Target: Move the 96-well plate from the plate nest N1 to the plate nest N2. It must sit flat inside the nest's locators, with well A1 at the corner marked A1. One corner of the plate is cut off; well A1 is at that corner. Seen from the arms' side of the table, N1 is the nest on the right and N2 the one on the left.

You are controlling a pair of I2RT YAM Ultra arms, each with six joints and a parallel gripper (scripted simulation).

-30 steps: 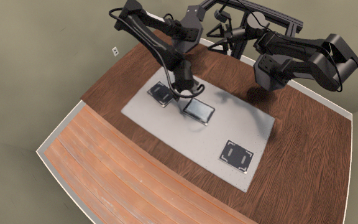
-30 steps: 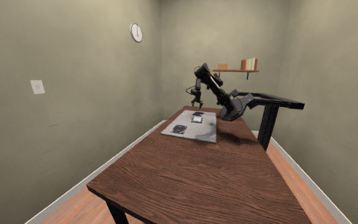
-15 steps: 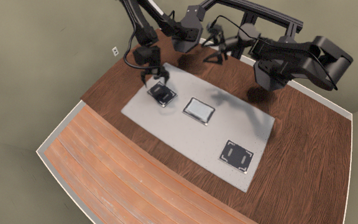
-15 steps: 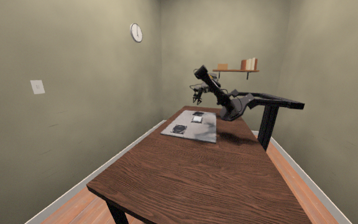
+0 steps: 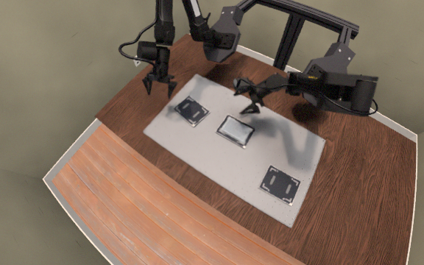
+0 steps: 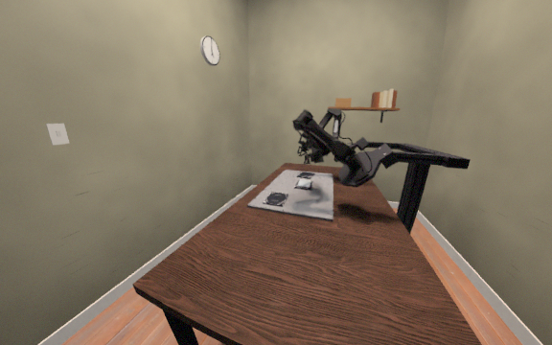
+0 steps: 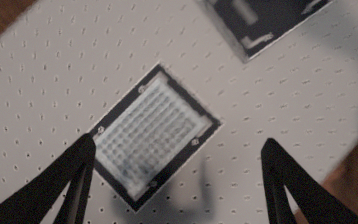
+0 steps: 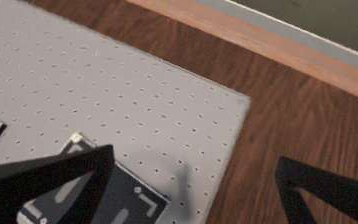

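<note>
The 96-well plate (image 5: 235, 129) (image 6: 304, 183) (image 7: 150, 137) is within the middle plate nest (image 5: 230, 140) (image 6: 297, 186) (image 7: 125, 103) on the perforated board (image 5: 205, 158) (image 6: 321, 211) (image 7: 40, 95) (image 8: 130, 95). Its long axis parallels the board's long edges, running lower left to upper right in the left wrist view (the cut corner, hence A1's direction, cannot be determined). The left gripper (image 5: 250, 111) (image 7: 178, 142) is above the board near the plate, fingers apart, gripping nothing. Outward, the right-hand nest (image 5: 192, 111) (image 6: 306, 175) (image 7: 280, 20) (image 8: 130, 195) and left-hand nest (image 5: 280, 185) (image 6: 276, 198) hold no plate. The right gripper (image 5: 159, 96) (image 8: 193, 160) is near the right-hand nest, fingers spread, unloaded.
</note>
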